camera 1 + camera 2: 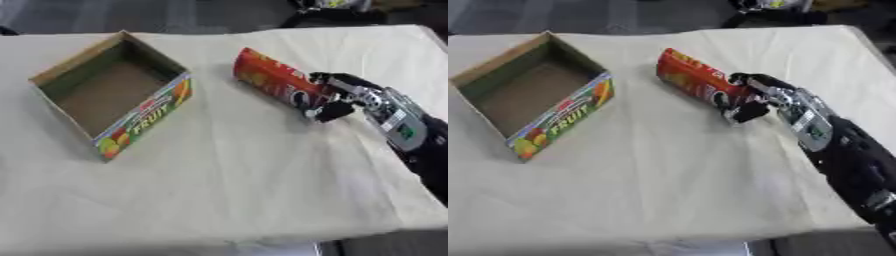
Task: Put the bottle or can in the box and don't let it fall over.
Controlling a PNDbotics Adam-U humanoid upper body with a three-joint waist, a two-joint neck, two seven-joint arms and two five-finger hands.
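Observation:
A red tube-shaped can point(271, 80) is tilted, its top pointing up-left, right of the table's middle. My right hand point(343, 96) comes in from the right and is curled round the can's lower end, thumb below and fingers over it. The open cardboard box point(105, 95), with a "FRUIT" print on its front wall, stands at the left with nothing inside. The can is a short way to the right of the box, apart from it. My left hand shows in neither view.
A cream cloth point(245, 185) covers the table, whose front edge runs along the bottom. Dark objects point(332, 15) lie beyond the far edge at the top right.

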